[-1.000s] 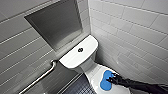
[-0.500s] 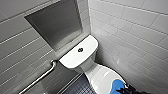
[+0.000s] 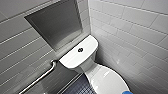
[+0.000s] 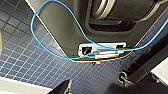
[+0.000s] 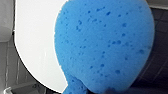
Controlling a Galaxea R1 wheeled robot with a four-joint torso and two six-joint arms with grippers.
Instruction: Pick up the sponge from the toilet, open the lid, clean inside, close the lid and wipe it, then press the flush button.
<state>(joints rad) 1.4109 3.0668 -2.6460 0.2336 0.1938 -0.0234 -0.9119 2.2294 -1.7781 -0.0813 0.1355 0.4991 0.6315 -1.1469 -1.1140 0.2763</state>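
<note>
Right pincer (image 5: 95, 90) is being shown pinching one blue sponge (image 5: 105, 45), which is being squeezed narrow at the gripped end. The sponge is being held over the rim of one white lid (image 5: 35, 45), part of it above the lid and part above the dark floor (image 5: 160, 50); whether it is touching the lid cannot be told. In the head view one corner of the sponge is being shown at the lid's front end, at the frame's lower edge. The lid is lying shut on one toilet (image 3: 88, 65), set in the corner of two tiled walls (image 3: 130, 30). One tank (image 3: 72, 58) is being shown behind the lid, with one round button (image 3: 80, 50) in its top. One steel panel (image 3: 56, 23) is being shown recessed above the tank and one bar (image 3: 41, 78) mounted beside it. Left pincer (image 4: 90, 88) is being shown above the floor, near one looped blue cable (image 4: 42, 47); it is spread wide.
</note>
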